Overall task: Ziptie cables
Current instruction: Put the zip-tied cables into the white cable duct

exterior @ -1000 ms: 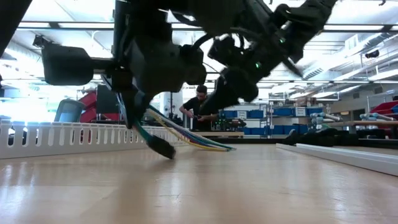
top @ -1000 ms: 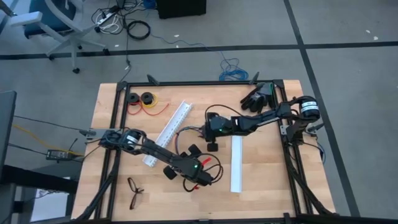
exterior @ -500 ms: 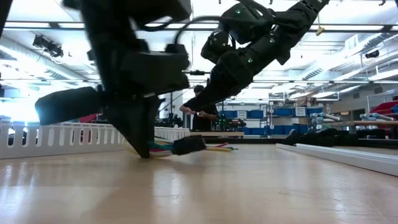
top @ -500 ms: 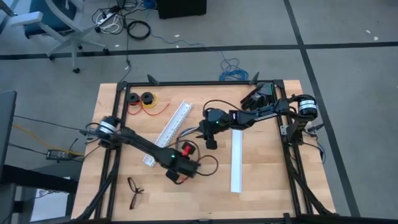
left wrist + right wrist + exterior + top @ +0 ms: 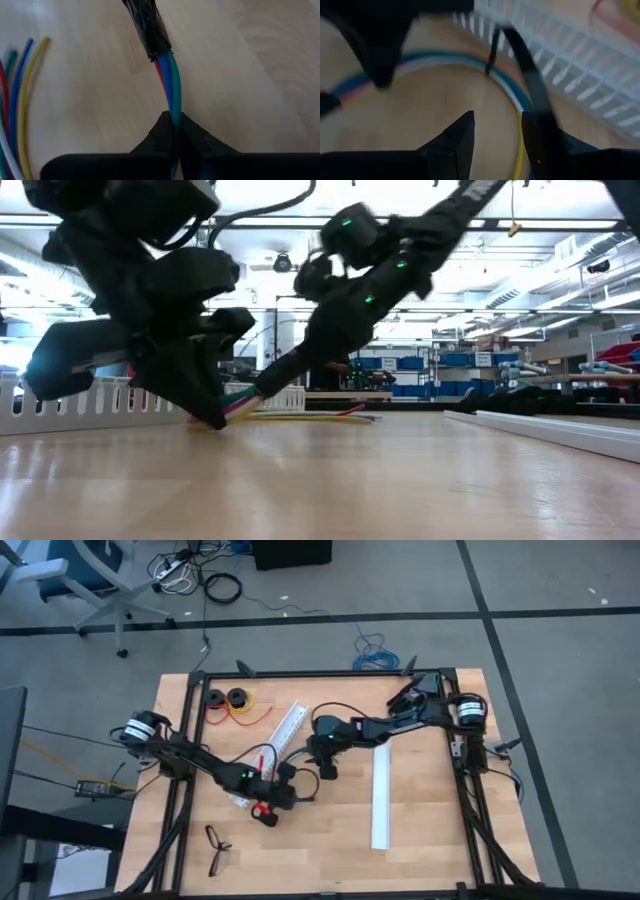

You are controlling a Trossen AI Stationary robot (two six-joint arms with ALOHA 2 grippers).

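High view: wooden bench [image 5: 420, 820] inside a black frame. Left pincer [image 5: 268, 787] low at mid-bench, just beside the angled white slotted plastic rail [image 5: 283, 735]; arm stretched out from the left edge, wrist dipped. Right pincer [image 5: 322, 745] near it, arm reaching across from the far right corner. Second white rail [image 5: 380, 798] well apart on the right side. Two black spools with red and yellow wire [image 5: 232, 703] near the far left corner. Dark spectacles [image 5: 217, 847] near the front edge.

Low view: bundle of thin coloured cables [image 5: 300, 415] lying on the bench, one end lifted where the left pincer [image 5: 213, 418] has it, probably to raise a gap for threading. Right arm angled steeply down behind.

Left wrist view: left pincer [image 5: 174, 131] clamped shut on blue, green and red strands of the cables [image 5: 169, 82], short of their black sleeve, evidently as an anchor.

Right wrist view: right pincer [image 5: 496, 131] partly parted, nothing between its fingers, poised over the curved cables [image 5: 465, 61]. Thin black plastic strip, likely the ziptie [image 5: 492, 50], standing across the bundle, by the white rail [image 5: 560, 70].
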